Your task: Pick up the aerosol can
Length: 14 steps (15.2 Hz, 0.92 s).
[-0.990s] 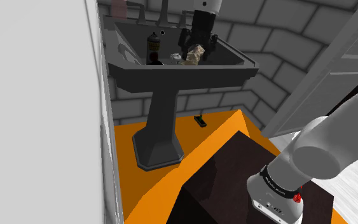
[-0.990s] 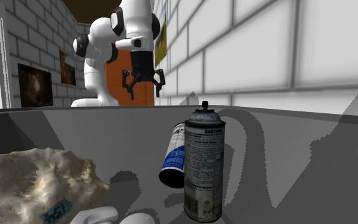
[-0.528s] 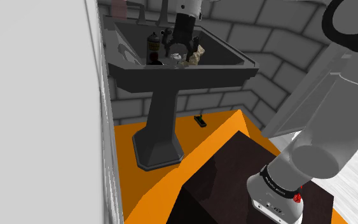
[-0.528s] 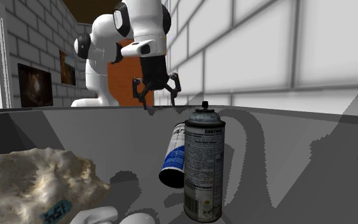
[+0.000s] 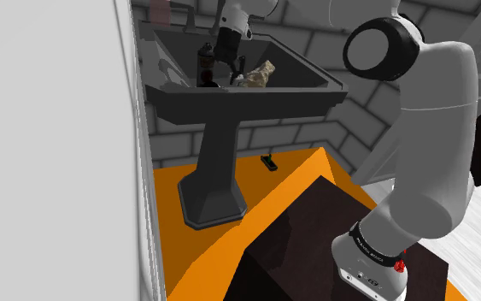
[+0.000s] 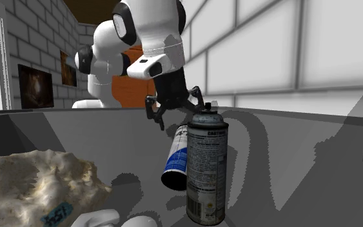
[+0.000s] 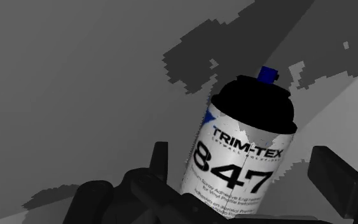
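Black tool (image 6: 176, 113) wide astride white aerosol can (image 7: 244, 149) inside grey sink (image 5: 247, 96)

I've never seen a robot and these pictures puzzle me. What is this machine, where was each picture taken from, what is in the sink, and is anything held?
It is a white robot arm on a box, ending in a black two-finger claw. One picture looks down from beside the box, one from inside the grey sink, one from the hand itself. In the sink are a pale rocky lump, an upright can and a tilted white can. The claw is open near the white can, holding nothing.
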Motion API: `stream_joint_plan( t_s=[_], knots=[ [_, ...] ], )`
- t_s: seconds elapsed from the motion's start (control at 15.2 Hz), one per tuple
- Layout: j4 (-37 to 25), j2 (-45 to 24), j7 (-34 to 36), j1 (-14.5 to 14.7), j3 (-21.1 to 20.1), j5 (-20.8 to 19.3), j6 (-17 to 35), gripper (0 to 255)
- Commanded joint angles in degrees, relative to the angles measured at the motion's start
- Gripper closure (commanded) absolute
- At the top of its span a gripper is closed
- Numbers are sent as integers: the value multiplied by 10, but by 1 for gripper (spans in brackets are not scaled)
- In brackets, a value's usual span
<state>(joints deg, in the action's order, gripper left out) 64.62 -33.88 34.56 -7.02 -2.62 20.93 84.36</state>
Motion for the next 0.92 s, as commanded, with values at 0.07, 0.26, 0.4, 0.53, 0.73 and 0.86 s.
stream_joint_plan(
  t_s=[0.07, 0.26, 0.4, 0.53, 0.73, 0.86],
  knots=[
    [-109, -82, 31, -10, -3, 18, -35, 0],
    [-79, -77, 21, -9, -1, 17, -11, 0],
    [-61, -75, 15, -9, -1, 17, 4, 0],
    [-41, -74, 8, -8, 0, 17, 22, 0],
    [-41, -74, 8, -7, 0, 17, 22, 255],
    [-40, -74, 8, -7, 0, 17, 23, 255]
  ],
)
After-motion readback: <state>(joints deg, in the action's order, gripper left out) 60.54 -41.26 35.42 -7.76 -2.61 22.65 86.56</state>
